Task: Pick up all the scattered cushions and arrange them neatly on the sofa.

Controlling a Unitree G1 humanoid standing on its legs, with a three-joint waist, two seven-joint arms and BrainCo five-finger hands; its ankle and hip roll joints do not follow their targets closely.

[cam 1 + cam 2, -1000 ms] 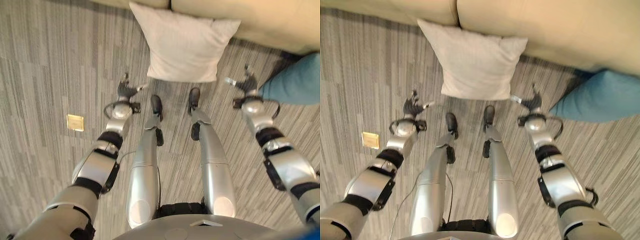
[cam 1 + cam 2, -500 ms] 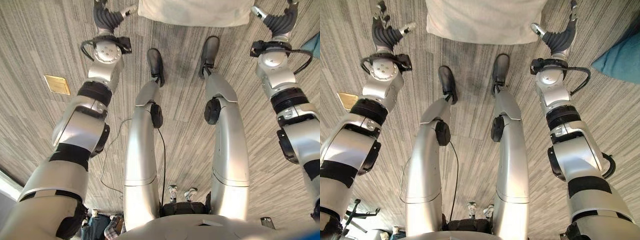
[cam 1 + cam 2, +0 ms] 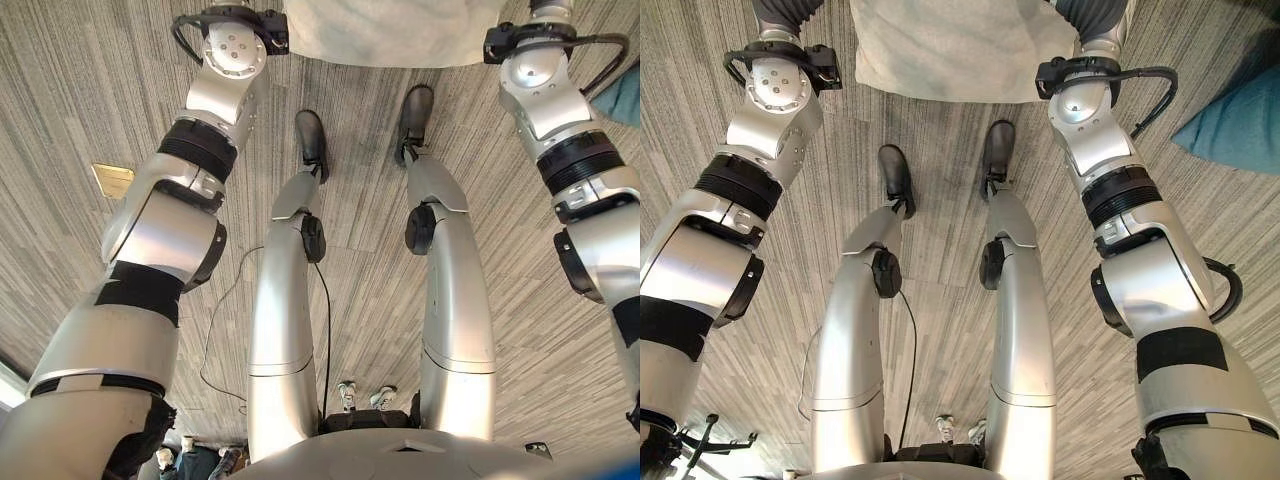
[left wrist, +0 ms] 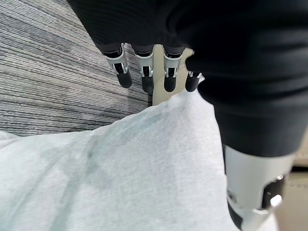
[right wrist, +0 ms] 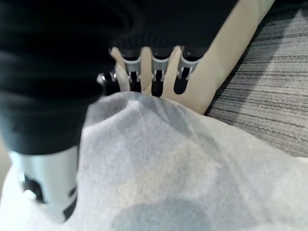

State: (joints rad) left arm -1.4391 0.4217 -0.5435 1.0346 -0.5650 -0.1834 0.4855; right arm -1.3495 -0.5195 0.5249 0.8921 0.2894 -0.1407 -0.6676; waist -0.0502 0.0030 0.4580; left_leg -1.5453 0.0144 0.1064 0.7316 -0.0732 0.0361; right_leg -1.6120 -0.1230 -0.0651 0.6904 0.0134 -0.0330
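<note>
Cushions first: the white cushion (image 3: 940,50) lies on the grey carpet (image 3: 80,90), just past the robot's feet, and leans toward the sofa (image 5: 231,53). A blue cushion (image 3: 1235,125) lies on the carpet off to the right, well apart from the white one.

The left robot hand (image 4: 144,72) is at the left side of the white cushion. Its fingers (image 4: 124,77) are straight and relaxed, with the dark tips just past the cushion's corner. They hold nothing.

The right robot hand (image 5: 154,72) is at the right side of the white cushion. Its fingers (image 5: 180,79) are straight too, with the tips by the cushion's top edge and the tan sofa behind them. They hold nothing.

A small tan plate (image 3: 112,180) is set in the carpet on the left.
</note>
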